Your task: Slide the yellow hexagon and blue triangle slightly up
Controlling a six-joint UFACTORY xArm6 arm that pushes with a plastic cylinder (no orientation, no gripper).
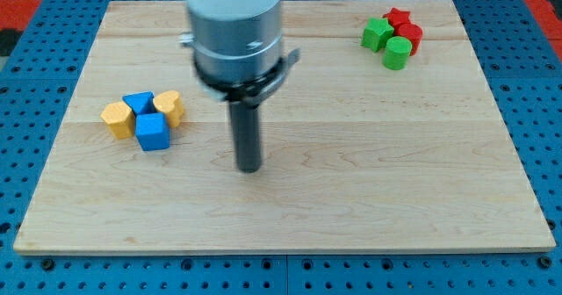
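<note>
The yellow hexagon (pixel 116 118) lies at the view's left on the wooden board (pixel 351 190). The blue triangle (pixel 138 103) touches it on its right. A blue cube (pixel 152 132) sits just below them, and a second yellow block (pixel 169 107) with a rounded end lies to the triangle's right. My tip (pixel 250 168) rests on the board near the middle, well to the right of this cluster and slightly lower, touching no block.
At the view's top right is a second cluster: a red star (pixel 398 17), a red block (pixel 410 36), a green cube (pixel 378 34) and a green cylinder (pixel 396 53). The arm's grey body (pixel 235 32) hangs over the board's top middle.
</note>
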